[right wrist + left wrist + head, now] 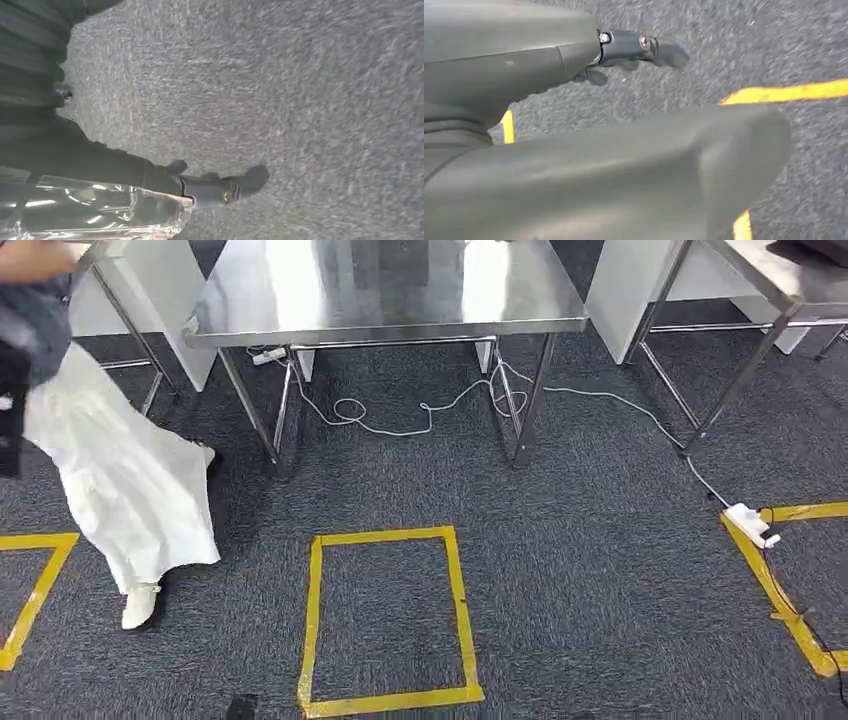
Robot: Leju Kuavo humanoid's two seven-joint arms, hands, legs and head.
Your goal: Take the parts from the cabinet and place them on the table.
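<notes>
A: While the right hand is open and empty, where's the surface?
B: Straight ahead across the carpet. Left hand hangs empty, fingers loosely apart.

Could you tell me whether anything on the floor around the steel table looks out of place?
Yes: a white cable lies in loose loops on the carpet under the steel table and trails to a white power strip resting on yellow floor tape. It looks like a trip hazard for a walking robot.

steel table bare-topped on grey carpet with yellow tape.
</notes>
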